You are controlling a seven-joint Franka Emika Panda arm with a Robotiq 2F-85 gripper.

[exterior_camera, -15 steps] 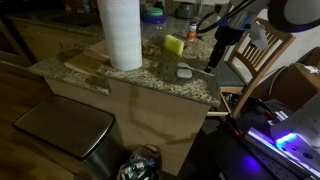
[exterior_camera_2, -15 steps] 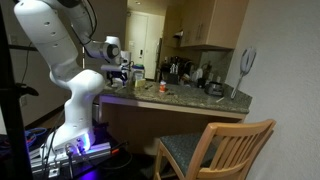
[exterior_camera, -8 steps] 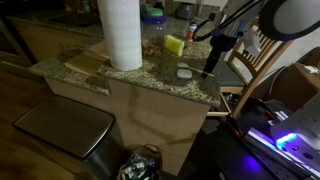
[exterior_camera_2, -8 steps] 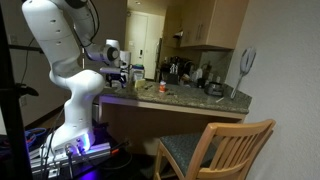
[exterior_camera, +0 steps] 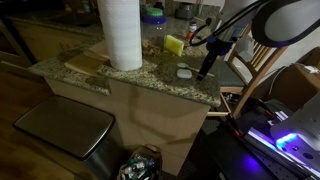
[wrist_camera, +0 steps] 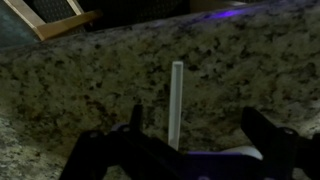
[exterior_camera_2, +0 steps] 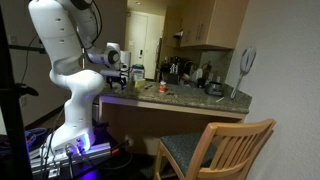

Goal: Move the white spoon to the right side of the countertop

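White spoon (exterior_camera: pixel 184 72) lies flat on the granite countertop (exterior_camera: pixel 130 82) near its edge, thin handle between the gripper's (wrist_camera: pixel 192 118) widely spread fingers (wrist_camera: pixel 135 122) (nearer one finger than the other): centre the handle, descend to the stone, then close gently.

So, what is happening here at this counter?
A robot arm is working on the spoon, which lies on the countertop near the sponge. The gripper hangs low right beside it, open. In the wrist view a thin white piece, probably the spoon's handle, shows between the fingers. Nothing is grasped yet.
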